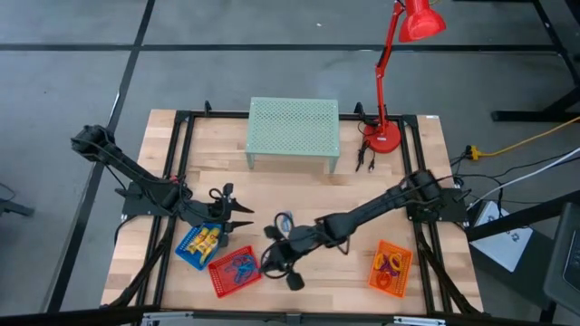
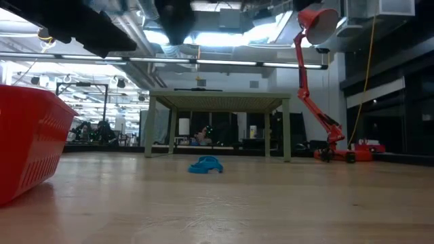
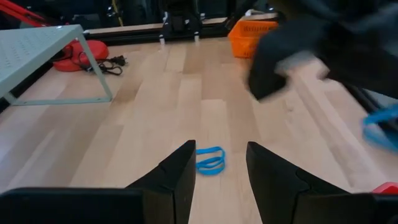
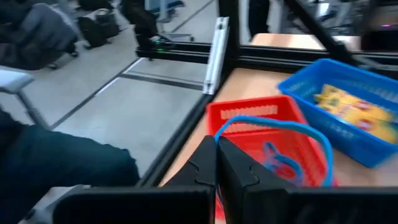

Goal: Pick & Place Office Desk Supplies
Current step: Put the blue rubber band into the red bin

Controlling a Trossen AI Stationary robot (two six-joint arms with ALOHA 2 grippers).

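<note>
Right tool (image 4: pixel 216 163) is pinched closed on a blue clip loop (image 4: pixel 273 134), hanging above the red mesh basket (image 1: pixel 235 270) near the desk's front edge; more blue loops already lie inside that basket. Risk: the grip catches only a thin bit of the loop, so it may slip or swing and land on the basket rim or bare desk (image 1: pixel 290 195) instead of inside. Releasing off-centre could drop it toward the blue basket (image 4: pixel 348 106) with the yellow blocky pieces (image 4: pixel 351 102). Left tool (image 3: pixel 217 171) is open, well above the desk, facing another blue clip loop (image 3: pixel 209 159) lying loose. Both arms sit close together, so a collision is possible if they move at once.
</note>
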